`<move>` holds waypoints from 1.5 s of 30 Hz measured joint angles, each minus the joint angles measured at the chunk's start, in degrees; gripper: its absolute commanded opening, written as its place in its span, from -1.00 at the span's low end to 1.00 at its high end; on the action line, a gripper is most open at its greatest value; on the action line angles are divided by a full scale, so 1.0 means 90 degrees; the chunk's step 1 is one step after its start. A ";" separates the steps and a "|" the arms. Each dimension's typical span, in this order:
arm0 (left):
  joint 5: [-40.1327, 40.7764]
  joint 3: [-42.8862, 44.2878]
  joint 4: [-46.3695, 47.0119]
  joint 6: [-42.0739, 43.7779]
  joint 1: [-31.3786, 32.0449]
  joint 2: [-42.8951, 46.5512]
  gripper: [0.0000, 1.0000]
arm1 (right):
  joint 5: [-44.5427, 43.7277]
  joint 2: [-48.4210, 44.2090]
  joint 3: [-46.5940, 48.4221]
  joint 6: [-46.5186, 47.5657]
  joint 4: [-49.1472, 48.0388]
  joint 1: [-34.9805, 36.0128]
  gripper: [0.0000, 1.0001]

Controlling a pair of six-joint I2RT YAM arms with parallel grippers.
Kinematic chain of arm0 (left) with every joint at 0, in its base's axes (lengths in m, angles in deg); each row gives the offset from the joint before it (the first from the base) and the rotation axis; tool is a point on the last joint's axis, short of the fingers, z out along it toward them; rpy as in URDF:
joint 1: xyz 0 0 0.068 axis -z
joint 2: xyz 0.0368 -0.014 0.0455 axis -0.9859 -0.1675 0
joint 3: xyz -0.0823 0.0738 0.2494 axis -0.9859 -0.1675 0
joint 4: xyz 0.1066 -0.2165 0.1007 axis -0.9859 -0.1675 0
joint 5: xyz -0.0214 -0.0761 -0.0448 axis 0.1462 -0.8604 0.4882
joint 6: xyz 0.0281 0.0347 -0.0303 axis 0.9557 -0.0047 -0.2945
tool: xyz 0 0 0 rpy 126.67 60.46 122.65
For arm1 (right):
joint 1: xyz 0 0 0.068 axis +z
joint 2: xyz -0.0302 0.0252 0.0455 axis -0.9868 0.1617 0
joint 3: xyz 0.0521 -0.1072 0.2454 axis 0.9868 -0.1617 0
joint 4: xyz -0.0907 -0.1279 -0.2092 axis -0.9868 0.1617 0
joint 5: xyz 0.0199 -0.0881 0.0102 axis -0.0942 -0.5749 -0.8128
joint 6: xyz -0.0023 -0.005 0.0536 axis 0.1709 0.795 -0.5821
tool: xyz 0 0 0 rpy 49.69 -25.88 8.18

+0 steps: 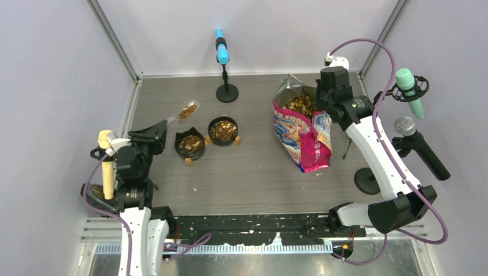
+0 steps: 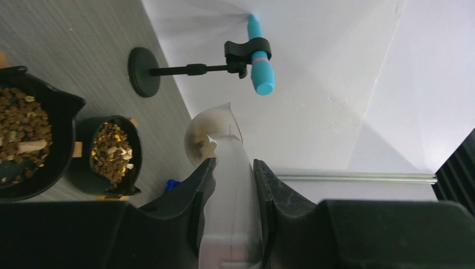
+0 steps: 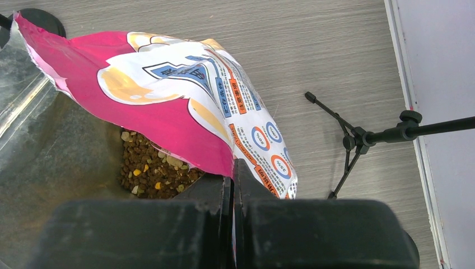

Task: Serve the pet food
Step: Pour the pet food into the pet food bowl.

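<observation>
The left claw (image 2: 234, 166) is partly closed, its two dark fingers (image 2: 190, 193) clamped on either side of the flat handle of a clear plastic scoop (image 2: 215, 131); the scoop juts out past the fingertips with a little pet food (image 1: 187, 110) lying in its cup; from above it sits just behind and to the left of the two black bowls, apart from both. The nearer bowl (image 1: 190, 144) and the farther bowl (image 1: 223, 130) stand side by side on the grey table (image 1: 253, 172); each already holds some brown and tan kibble.

The right claw (image 3: 233, 180) is clenched tight, fingers pressed together on the rim of the pink, white and blue bag (image 3: 185, 106); the pinched edge keeps the mouth gaping; more pellets lie deep inside against the silvery lining.

A blue microphone (image 1: 221, 52) on a round-based stand stands at the back of the table, beyond the bowls; a thin black tripod (image 3: 347, 151) stands to the right of the bag, near the side wall; nothing lies between the scoop and the bowls.
</observation>
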 measured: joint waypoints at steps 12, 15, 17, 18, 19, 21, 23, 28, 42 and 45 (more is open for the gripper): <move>0.0459 -0.0243 -0.0789 0.0338 -0.0010 0.0726 -1.00 | 0.0002 0.0032 0.0002 -0.0002 -0.0002 0.0000 -0.90; 0.0508 -0.0243 -0.0920 0.0393 -0.0012 0.0716 -1.00 | 0.0000 0.0036 0.0002 -0.0002 -0.0002 0.0000 -0.90; 0.0491 -0.0243 -0.0935 0.0461 -0.0012 0.0631 -1.00 | 0.0000 0.0036 0.0002 -0.0002 -0.0002 0.0000 -0.90; 0.0483 -0.0240 -0.0935 0.0498 -0.0012 0.0576 -1.00 | 0.0000 0.0036 0.0002 -0.0002 -0.0002 0.0000 -0.90; 0.0481 -0.0238 -0.0940 0.0539 -0.0012 0.0508 -1.00 | 0.0000 0.0036 0.0002 -0.0002 -0.0002 0.0000 -0.90; 0.0454 -0.0214 -0.0954 0.0646 -0.0012 0.0403 -1.00 | 0.0000 0.0036 0.0002 -0.0002 -0.0002 0.0000 -0.90; 0.0425 -0.0165 -0.0979 0.0699 -0.0012 0.0345 -1.00 | 0.0000 0.0036 0.0002 -0.0002 0.0000 0.0000 -0.90; 0.0209 0.0223 -0.1039 0.0916 -0.0012 0.0027 -1.00 | 0.0000 0.0036 0.0002 -0.0002 -0.0002 0.0000 -0.90; 0.0321 0.0860 -0.1792 0.1304 -0.0012 0.0466 -1.00 | 0.0005 0.0036 0.0002 -0.0002 -0.0002 0.0000 -0.90; 0.0459 0.0862 -0.2096 0.1321 -0.0012 0.0758 -1.00 | 0.0029 0.0036 0.0002 -0.0007 -0.0002 0.0000 -0.90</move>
